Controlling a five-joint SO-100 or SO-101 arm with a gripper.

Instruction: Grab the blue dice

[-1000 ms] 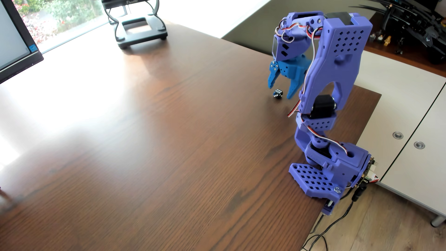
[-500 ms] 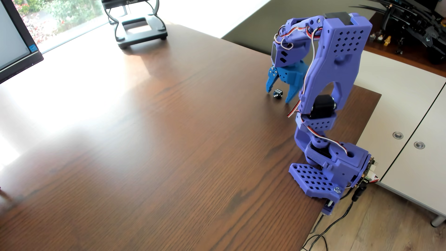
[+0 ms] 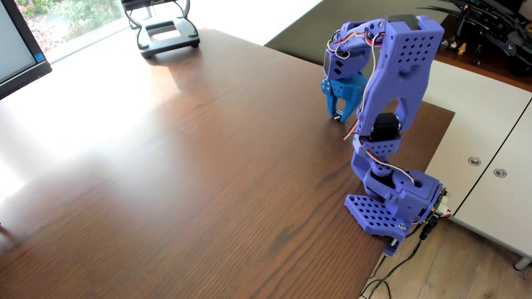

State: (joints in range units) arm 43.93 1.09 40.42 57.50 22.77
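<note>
The blue dice (image 3: 424, 114) is a tiny dark cube with white pips, resting on the brown wooden table (image 3: 201, 161) near its far right part. My gripper (image 3: 424, 116) points straight down over it, its light-blue fingers (image 3: 418, 106) shut on the dice from both sides, with the tips at the table surface. Only a sliver of the dice with a few pips shows between the fingertips. The purple arm curls over from its base (image 3: 403, 204), clamped at the table's right edge.
A black stand (image 3: 167, 34) sits at the table's far end and a monitor (image 3: 17, 51) at the far left. A white cabinet (image 3: 489, 138) lies beyond the right edge. The table's far edge runs close behind the gripper.
The gripper came down around the dice and its fingers closed from wide apart onto it. The dice shifted slightly right between the tips.
</note>
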